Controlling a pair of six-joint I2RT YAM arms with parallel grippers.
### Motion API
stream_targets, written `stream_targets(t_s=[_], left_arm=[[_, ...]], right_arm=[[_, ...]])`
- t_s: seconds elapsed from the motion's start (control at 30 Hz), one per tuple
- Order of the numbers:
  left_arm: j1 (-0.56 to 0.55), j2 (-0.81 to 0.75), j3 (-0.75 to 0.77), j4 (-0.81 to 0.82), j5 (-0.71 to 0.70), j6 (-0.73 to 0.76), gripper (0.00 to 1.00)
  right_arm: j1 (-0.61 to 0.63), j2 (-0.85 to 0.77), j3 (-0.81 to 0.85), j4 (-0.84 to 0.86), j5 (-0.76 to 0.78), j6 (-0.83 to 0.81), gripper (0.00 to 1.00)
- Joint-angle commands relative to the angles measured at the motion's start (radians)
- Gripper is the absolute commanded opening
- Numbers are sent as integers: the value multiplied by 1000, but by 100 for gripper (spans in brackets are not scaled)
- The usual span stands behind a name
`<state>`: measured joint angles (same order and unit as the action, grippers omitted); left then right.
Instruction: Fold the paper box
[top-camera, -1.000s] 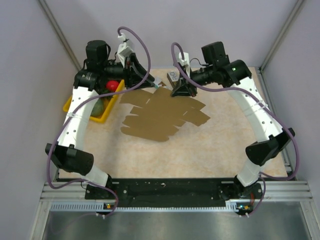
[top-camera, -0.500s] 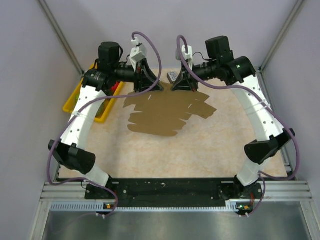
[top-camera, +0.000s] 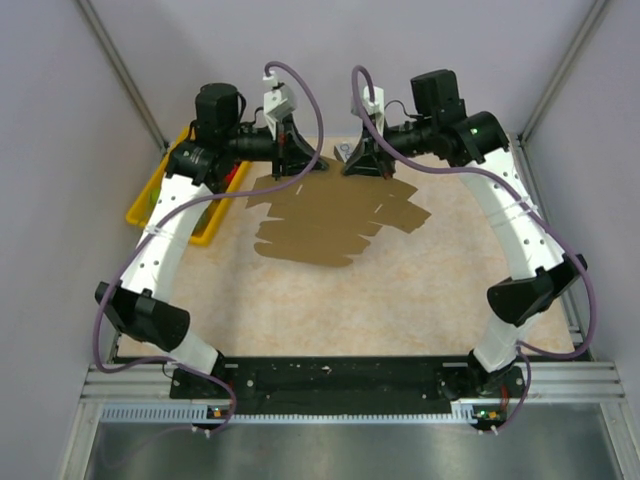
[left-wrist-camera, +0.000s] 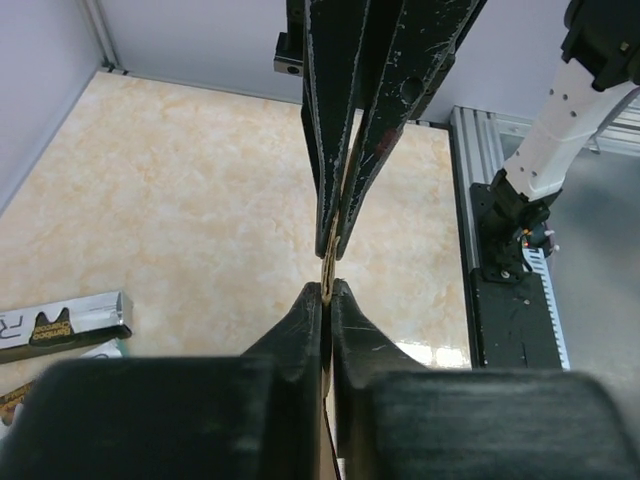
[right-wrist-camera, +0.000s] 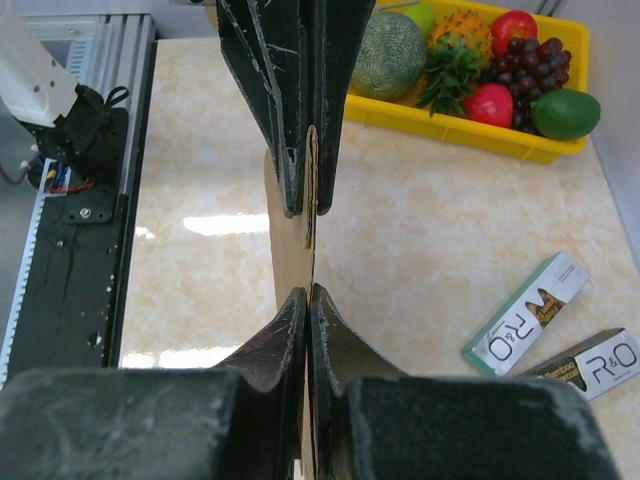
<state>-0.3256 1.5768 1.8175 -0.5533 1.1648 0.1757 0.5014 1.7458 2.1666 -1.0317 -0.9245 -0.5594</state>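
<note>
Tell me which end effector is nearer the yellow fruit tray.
Left. The left end effector grips the paper box just right of the tray; the right end effector grips it farther right.

Paper box (right-wrist-camera: 287, 250) mostly visible below jaws

Pale lilac walls (top-camera: 400, 60) enclose a marbled tabletop (top-camera: 380, 300).

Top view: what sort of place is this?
Likely a lab test cell: left pincer and right pincer clamped on the paper box, aluminium base rail, plain enclosure walls, yellow fruit tray.
</note>
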Motion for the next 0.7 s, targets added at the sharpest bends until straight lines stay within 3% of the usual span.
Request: stream_targets(t_s=[0.0, 0.1, 0.13, 0.17, 0.3, 0.47, 0.6, 0.67], left_arm=[[5, -47, -12, 125, -88, -133, 23], [45, -99, -59, 315, -129, -346, 56], [71, -113, -91, 363, -151, -398, 85], [88, -126, -102, 424, -218, -447, 96], [209, -184, -194, 454, -486, -684, 92], [354, -251, -426, 546, -470, -742, 61], [378, -305, -605, 518, -443, -647, 56], [376, -322, -685, 639, -406, -651, 54]], right_arm=[[9, -6, -19, 55, -31, 24, 0], [-4, 0, -37, 59, -14, 21, 0], [-24, 6, -34, 59, -19, 36, 0], [-32, 14, -28, 62, -22, 45, 0], [-64, 26, -22, 73, -40, 78, 0], [-102, 0, -74, 136, -115, 164, 0], [-139, -60, -155, 147, -213, 149, 0], [-147, -98, -213, 162, -218, 150, 0]])
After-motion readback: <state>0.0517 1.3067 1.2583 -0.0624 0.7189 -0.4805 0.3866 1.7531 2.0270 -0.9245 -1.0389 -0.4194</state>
